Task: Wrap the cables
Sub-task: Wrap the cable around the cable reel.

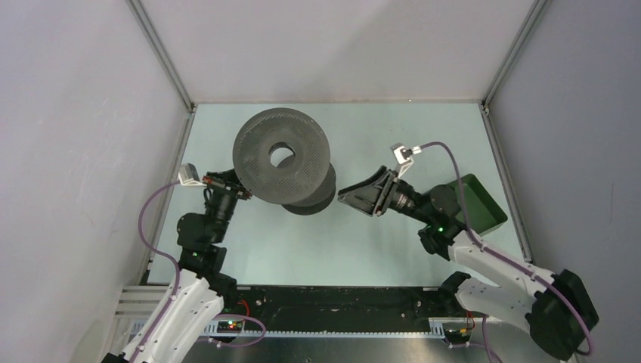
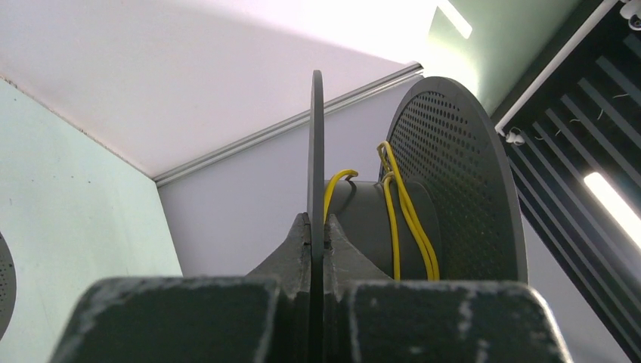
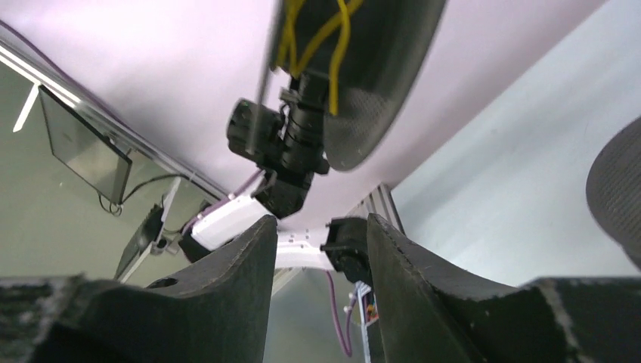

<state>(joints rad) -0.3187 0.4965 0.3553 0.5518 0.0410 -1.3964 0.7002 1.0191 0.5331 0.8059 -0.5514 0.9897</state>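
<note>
At the near edge of the table (image 1: 363,249) we see both arms rising from their bases, the left one reaching up the left side, the right one bent in from the right. Just past the right arm's elbow a green bin (image 1: 484,203) sits by the table's right edge.

The right gripper (image 1: 361,195) points left toward the middle of the table. In its wrist view its fingers (image 3: 227,287) stand well apart with nothing between them — through the gap we look across at the left arm.

The left gripper (image 1: 236,189) is clamped on the rim of one flange of a dark grey spool (image 1: 281,155), which it holds raised above the table with a perforated flange facing the overhead camera. In the left wrist view its fingers (image 2: 291,257) press on either side of that thin flange edge.

The yellow cable (image 2: 401,219) lies on this held spool, in a few loose turns around the hub between the two flanges — one loop arches up close to the gripped flange. In the right wrist view the same yellow strands cross the hub.

A second spool (image 1: 317,198) lies on the table under and just right of the held one, partly hidden by it; we cannot tell whether the two touch. Beyond them pale walls (image 1: 332,45) close the far side.
</note>
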